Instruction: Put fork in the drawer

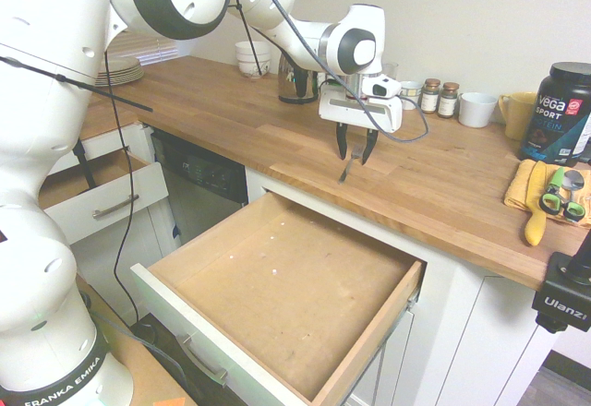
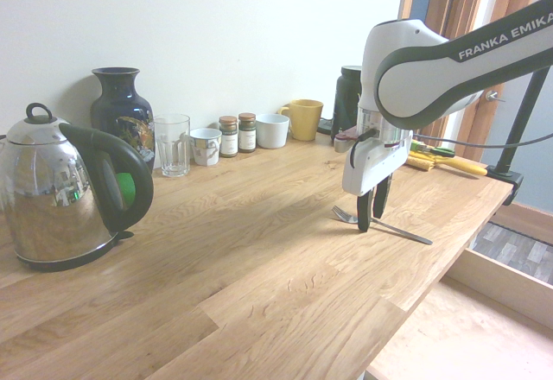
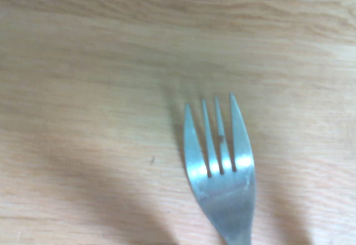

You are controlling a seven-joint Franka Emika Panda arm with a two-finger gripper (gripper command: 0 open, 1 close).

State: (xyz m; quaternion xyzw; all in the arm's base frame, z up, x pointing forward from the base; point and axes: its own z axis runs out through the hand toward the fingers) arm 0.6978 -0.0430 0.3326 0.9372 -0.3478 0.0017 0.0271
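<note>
The fork point(image 1: 344, 173) is slim, silver-grey metal and lies flat on the wooden counter point(image 1: 231, 120), a little back from the front edge. My gripper point(image 1: 355, 155) points straight down over it. The fingers stand apart, one on each side of the fork point(image 2: 402, 231) near its neck, tips close to the wood point(image 2: 372, 216). From the wrist, the fork's tines point(image 3: 222, 172) rest on the bare counter. The drawer point(image 1: 286, 286) is pulled wide open below the counter edge, its brown bottom bare; a corner of the drawer point(image 2: 467, 337) also shows in the second exterior view.
A smaller white drawer point(image 1: 102, 198) stands open at the left. Along the wall are a steel kettle point(image 2: 60, 194), a dark vase point(image 2: 121, 108), a glass point(image 2: 173, 144), spice jars point(image 2: 237, 134) and mugs point(image 2: 301, 119). A yellow cloth with a yellow-handled utensil point(image 1: 536, 212) lies on the right.
</note>
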